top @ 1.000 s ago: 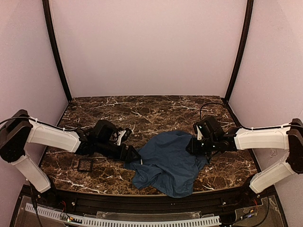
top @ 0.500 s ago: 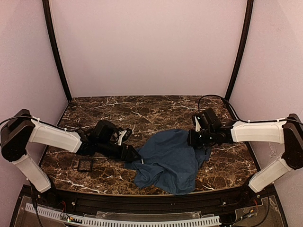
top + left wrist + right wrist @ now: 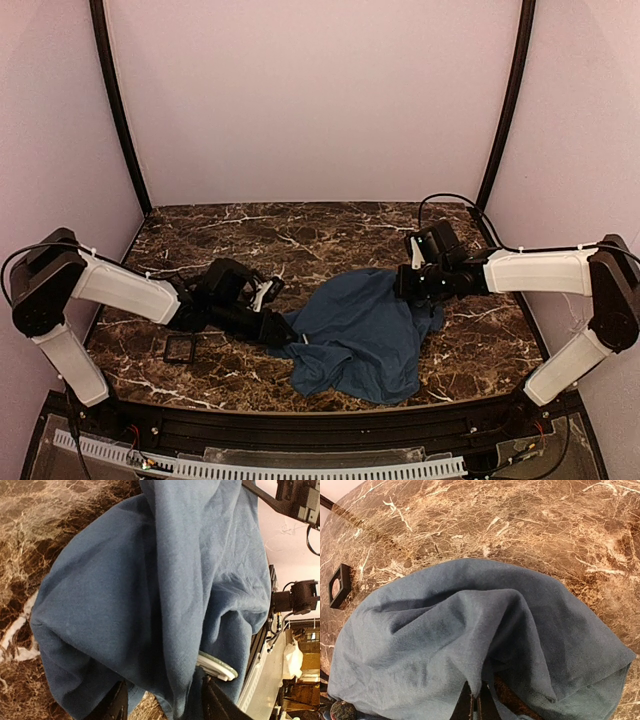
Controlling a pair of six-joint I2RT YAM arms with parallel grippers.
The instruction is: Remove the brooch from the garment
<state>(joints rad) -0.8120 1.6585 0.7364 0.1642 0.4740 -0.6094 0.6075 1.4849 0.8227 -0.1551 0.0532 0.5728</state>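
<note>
From above, the blue cloth (image 3: 360,335) lies crumpled on the marble table (image 3: 250,235). The left pincer (image 3: 283,332) is at the cloth's left edge, and the right pincer (image 3: 405,288) is at its far right corner. A small black tray (image 3: 180,348) sits well left of the cloth. The brooch is too small to make out here.

At the left wrist, the cloth (image 3: 150,590) fills the view. The left pincer (image 3: 162,702) is spread wide, with a fold of cloth between its fingers (image 3: 117,705). The pale brooch (image 3: 217,666) peeks from under that fold, just beside the right-hand finger.

At the right wrist, the right pincer (image 3: 476,702) is closed, pinching a raised ridge of the cloth (image 3: 445,645). The tray (image 3: 340,585) sits just off the cloth's left edge.
</note>
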